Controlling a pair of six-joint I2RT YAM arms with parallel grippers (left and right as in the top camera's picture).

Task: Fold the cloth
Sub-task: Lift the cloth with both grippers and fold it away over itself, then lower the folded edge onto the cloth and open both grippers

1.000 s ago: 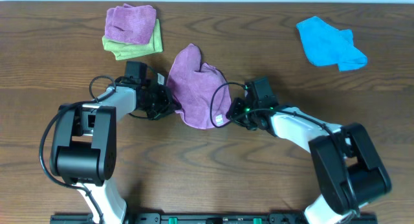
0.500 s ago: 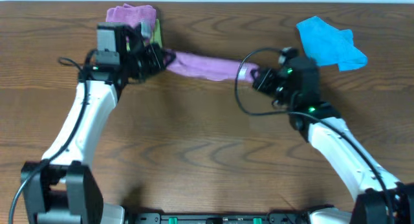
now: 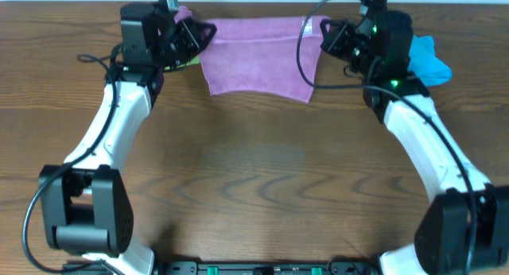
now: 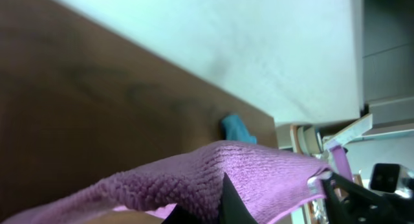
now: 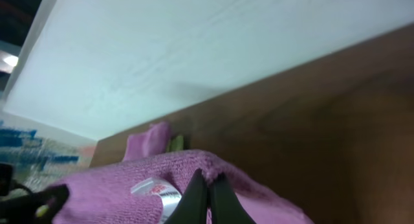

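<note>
**Both claws pinch the cloth, spread between them**

The left gripper [image 3: 199,35] is clenched on one upper corner of the cloth [image 3: 256,56]. In its wrist view, the dark fingers [image 4: 223,204] bite into the lilac pile.

The right gripper [image 3: 324,32] is clamped on the opposite corner. Its fingertips press together just beside the white tag [image 5: 158,190].

Between the two claws the cloth's top edge runs nearly straight. The rest spreads below them as a flat sheet over the table [image 3: 254,172]; whether its lower edge touches the wood cannot be told.

Beyond the right claw, partly behind its arm, lies the blue cloth [image 3: 429,62]. Behind the left claw, a folded purple cloth [image 5: 147,141] and a green one [image 5: 176,143] peek out.
</note>
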